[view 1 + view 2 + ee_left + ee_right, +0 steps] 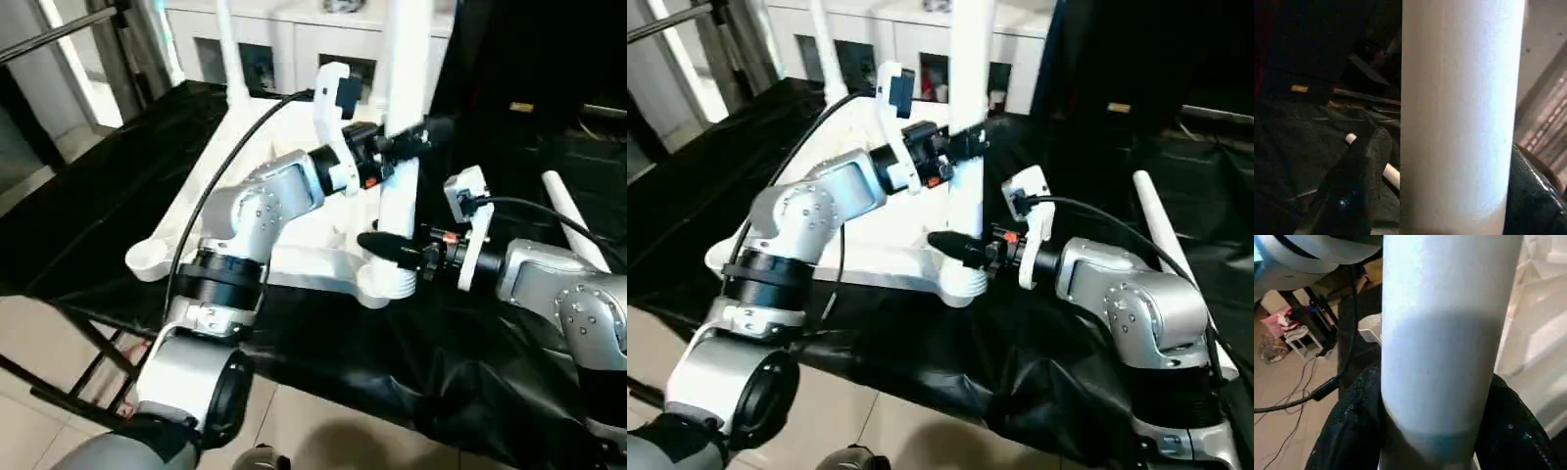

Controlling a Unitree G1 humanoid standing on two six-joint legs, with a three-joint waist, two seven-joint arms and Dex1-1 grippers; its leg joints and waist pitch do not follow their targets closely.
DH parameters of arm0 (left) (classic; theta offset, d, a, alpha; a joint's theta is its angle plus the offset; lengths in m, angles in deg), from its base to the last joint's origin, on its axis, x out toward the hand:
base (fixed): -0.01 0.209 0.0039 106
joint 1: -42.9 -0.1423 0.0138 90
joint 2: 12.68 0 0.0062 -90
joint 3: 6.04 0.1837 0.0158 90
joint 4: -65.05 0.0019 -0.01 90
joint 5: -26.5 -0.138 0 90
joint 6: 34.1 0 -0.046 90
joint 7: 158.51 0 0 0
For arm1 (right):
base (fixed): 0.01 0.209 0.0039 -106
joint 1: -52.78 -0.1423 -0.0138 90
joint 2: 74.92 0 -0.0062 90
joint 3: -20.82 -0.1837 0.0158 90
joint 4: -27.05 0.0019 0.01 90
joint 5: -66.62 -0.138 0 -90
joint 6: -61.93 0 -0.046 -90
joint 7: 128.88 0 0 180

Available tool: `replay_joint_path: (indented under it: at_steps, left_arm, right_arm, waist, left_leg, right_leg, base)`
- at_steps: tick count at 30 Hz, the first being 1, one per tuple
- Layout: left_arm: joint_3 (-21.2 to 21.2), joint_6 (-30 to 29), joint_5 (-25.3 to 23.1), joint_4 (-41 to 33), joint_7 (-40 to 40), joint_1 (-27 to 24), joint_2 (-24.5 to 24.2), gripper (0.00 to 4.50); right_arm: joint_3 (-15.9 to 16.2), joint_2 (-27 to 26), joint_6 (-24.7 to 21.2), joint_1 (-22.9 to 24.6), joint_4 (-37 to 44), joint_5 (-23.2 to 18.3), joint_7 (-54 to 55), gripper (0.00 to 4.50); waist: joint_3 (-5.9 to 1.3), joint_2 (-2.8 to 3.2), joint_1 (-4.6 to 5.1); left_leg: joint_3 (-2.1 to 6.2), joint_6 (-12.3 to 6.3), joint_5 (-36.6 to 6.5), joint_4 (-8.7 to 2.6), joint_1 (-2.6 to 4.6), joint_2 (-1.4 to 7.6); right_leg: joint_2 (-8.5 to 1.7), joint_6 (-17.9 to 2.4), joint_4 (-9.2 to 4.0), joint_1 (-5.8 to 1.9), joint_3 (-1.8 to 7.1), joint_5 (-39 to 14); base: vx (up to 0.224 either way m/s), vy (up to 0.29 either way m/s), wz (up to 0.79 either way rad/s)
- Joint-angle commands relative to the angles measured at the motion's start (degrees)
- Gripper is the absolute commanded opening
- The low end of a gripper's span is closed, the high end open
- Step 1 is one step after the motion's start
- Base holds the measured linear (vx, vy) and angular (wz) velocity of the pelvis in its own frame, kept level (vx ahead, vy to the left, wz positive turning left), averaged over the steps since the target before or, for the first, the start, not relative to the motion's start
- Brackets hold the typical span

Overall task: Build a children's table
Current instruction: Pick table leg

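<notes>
The children's table top (294,257) lies upside down on black cloth, ribbed underside up. A white leg (404,69) stands upright in its near right corner socket (390,284). My left gripper (423,132) reaches across to the leg partway up. In the left wrist view the leg (1459,117) stands between its fingers, and one finger (1359,186) stays a little apart from it. My right gripper (389,245) is shut on the same leg just above the socket, with both fingers pressed against the leg (1444,357) in the right wrist view.
Another white leg (576,217) lies loose on the cloth at the right. The near left corner socket (147,259) holds nothing. A thin white leg (227,49) rises at the far side, before a white cabinet (294,39). The table's front edge drops to tiled floor.
</notes>
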State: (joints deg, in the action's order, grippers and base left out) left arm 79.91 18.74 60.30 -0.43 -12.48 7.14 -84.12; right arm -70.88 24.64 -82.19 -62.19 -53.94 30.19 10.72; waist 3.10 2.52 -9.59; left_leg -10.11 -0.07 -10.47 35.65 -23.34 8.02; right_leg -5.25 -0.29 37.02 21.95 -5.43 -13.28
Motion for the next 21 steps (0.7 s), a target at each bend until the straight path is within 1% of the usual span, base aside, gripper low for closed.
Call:
replay_joint_path:
  at_steps: [1,2,5,7,9,10,11,12,14,15,16,17,18,20,21]
  left_arm:
    - [-1.5,0.5,-0.8,0.5,1.6,0.2,-0.2,2.59]
    - [-1.5,0.3,-0.5,0.3,1.7,0.0,0.0,2.55]
    - [-1.5,0.1,-0.4,-0.1,2.0,-0.2,0.3,2.23]
    - [-1.5,0.4,-0.2,-0.7,2.3,-0.3,0.9,2.19]
    - [-1.6,0.7,-0.2,-0.5,2.8,-0.2,1.1,2.00]
    - [-1.2,0.9,-0.4,-0.2,2.4,0.1,0.9,1.92]
    - [-0.7,1.0,-0.9,-0.1,2.1,0.1,0.7,1.90]
    - [0.1,0.9,-1.4,0.0,1.2,0.2,0.2,1.86]
    - [1.7,0.9,-2.2,-0.3,-1.0,0.1,-0.7,1.85]
    - [2.3,0.9,-2.5,-0.5,-1.9,0.1,-1.0,1.84]
    - [2.8,0.5,-2.2,-1.0,-3.4,0.1,-1.4,1.84]
    - [3.1,0.2,-2.0,-1.4,-4.3,0.1,-1.6,1.84]
    - [3.7,-0.6,-1.5,-2.5,-6.4,0.1,-2.2,1.83]
    - [4.2,-1.0,-1.3,-3.1,-7.4,0.1,-2.6,1.83]
    - [4.6,-1.8,-0.5,-3.8,-9.2,0.2,-3.1,1.83]
  right_arm:
    - [1.1,-0.2,1.4,-1.3,1.6,-0.5,-0.8,1.93]
    - [1.1,-0.2,1.5,-1.4,1.6,-0.3,-0.7,1.93]
    - [1.2,-0.3,1.6,-1.5,1.6,-0.2,-0.5,1.93]
    - [1.5,-0.6,1.8,-1.8,1.8,0.2,0.1,1.93]
    - [1.8,-0.7,2.0,-1.9,1.9,0.7,0.3,1.93]
    - [2.2,-0.7,2.6,-2.1,2.0,1.4,0.4,1.93]
    - [2.0,-1.0,2.0,-2.2,1.8,0.8,0.3,1.93]
    - [1.7,-1.1,1.5,-2.3,1.5,0.2,0.0,2.63]
    - [1.3,-0.7,0.8,-2.4,1.2,-0.6,-0.8,2.63]
    - [1.4,-0.3,0.8,-2.4,1.2,-0.6,-1.2,2.83]
    - [1.6,0.3,1.2,-2.5,1.1,0.0,-1.3,2.97]
    - [1.7,0.7,1.4,-2.5,1.0,0.5,-1.4,2.97]
    - [1.8,1.8,1.7,-2.5,0.6,0.9,-2.3,3.03]
    - [1.8,2.8,1.5,-2.4,0.6,0.6,-3.5,3.06]
    - [2.0,4.9,0.8,-2.0,1.3,-0.3,-6.5,3.06]
  waist:
    - [-4.32,-1.30,-0.13]
    - [-4.29,-1.31,-0.15]
    - [-4.22,-1.23,-0.12]
    - [-4.22,-1.29,-0.16]
    - [-4.22,-1.34,-0.13]
    - [-4.23,-1.50,-0.13]
    - [-4.24,-1.45,-0.12]
    - [-4.23,-1.59,-0.12]
    - [-4.20,-1.57,-0.16]
    - [-4.20,-1.43,-0.14]
    - [-4.16,-1.57,-0.10]
    - [-4.13,-1.47,-0.09]
    - [-4.14,-1.52,-0.07]
    - [-4.09,-1.44,-0.11]
    - [-4.07,-1.45,-0.27]
  left_leg:
    - [2.41,-3.67,-3.3,-3.77,1.25,5.38]
    - [2.40,-3.59,-3.5,-3.78,1.24,5.43]
    - [2.45,-3.38,-4.1,-3.88,1.24,5.49]
    - [2.42,-3.23,-4.2,-3.89,1.30,5.50]
    - [2.42,-3.36,-4.0,-3.89,1.24,5.47]
    - [2.40,-3.49,-3.8,-3.83,1.22,5.42]
    - [2.39,-3.53,-3.6,-3.83,1.19,5.40]
    - [2.33,-3.78,-3.4,-3.80,1.20,5.35]
    - [2.37,-3.96,-3.5,-3.86,1.26,5.37]
    - [2.41,-3.93,-3.4,-3.92,1.28,5.46]
    - [2.41,-3.76,-3.5,-3.97,1.31,5.54]
    - [2.38,-3.53,-3.8,-3.99,1.30,5.51]
    - [2.37,-3.45,-4.0,-3.99,1.29,5.47]
    - [2.34,-3.15,-4.1,-3.99,1.28,5.48]
    - [2.30,-3.10,-4.4,-3.94,1.33,5.53]
  right_leg:
    - [-5.58,-13.7,-4.39,-3.04,3.65,1.1]
    - [-5.64,-13.8,-4.41,-3.03,3.69,0.8]
    - [-5.61,-13.7,-4.50,-3.01,3.69,0.0]
    - [-5.69,-13.7,-4.53,-3.01,3.72,-0.1]
    - [-5.63,-13.7,-4.45,-3.02,3.71,0.2]
    - [-5.65,-13.6,-4.45,-3.02,3.73,0.3]
    - [-5.67,-13.5,-4.44,-3.05,3.74,0.4]
    - [-5.65,-13.4,-4.49,-3.02,3.75,0.3]
    - [-5.62,-13.2,-4.59,-2.95,3.72,-0.5]
    - [-5.55,-13.0,-4.52,-2.89,3.72,-0.7]
    - [-5.59,-12.9,-4.55,-2.88,3.74,-0.9]
    - [-5.60,-13.0,-4.52,-2.83,3.78,-0.9]
    - [-5.61,-13.0,-4.50,-2.88,3.75,-1.1]
    - [-5.67,-13.0,-4.55,-2.93,3.78,-1.5]
    - [-5.74,-13.0,-4.58,-2.97,3.82,-1.7]
  base:
    - [0.000,0.000,0.00]
    - [0.000,0.000,0.00]
    - [0.000,0.000,0.00]
    - [0.000,0.000,0.00]
    - [0.000,0.000,0.00]
    - [0.000,0.000,0.00]
    - [0.000,0.000,0.00]
    - [0.000,0.000,0.00]
    - [0.000,0.000,0.00]
    - [0.000,0.000,0.00]
    - [0.000,0.000,0.00]
    - [0.000,0.000,0.00]
    - [0.000,0.000,0.00]
    - [0.000,0.000,0.00]
    - [0.000,0.000,0.00]
